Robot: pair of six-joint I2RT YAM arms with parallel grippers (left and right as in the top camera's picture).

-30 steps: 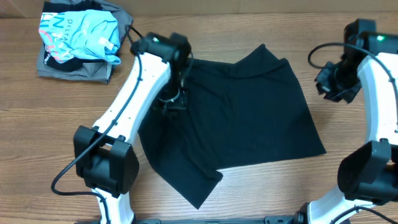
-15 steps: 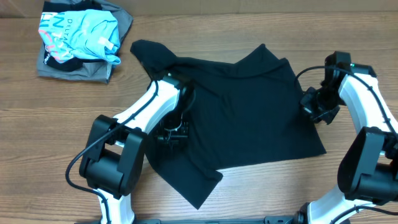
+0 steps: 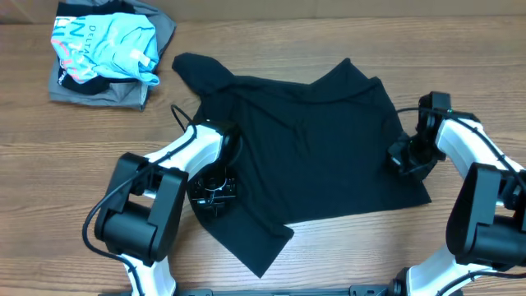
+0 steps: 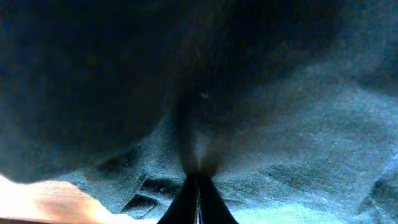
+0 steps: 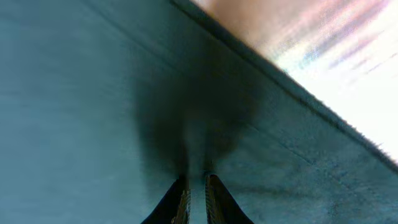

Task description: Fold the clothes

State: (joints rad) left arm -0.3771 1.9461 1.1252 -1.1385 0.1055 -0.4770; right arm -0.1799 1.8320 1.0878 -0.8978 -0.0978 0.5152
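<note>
Your left gripper [image 4: 198, 186] has its fingers pressed together, tips against the black T-shirt [image 3: 320, 140] at its left edge, though you can't tell whether fabric is pinched; your right gripper [image 5: 196, 186] shows only a sliver of a gap, low over the shirt's right hem. The shirt lies spread mid-table, one sleeve flung far-left toward the light-blue shirt [image 3: 103, 41]. Pull now and the soft cloth could slip or bunch, dragging the layers unevenly.

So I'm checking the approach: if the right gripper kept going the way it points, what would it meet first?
The black T-shirt. The right gripper points at the fabric just inside its hem, with nothing between; how near is unclear.
</note>
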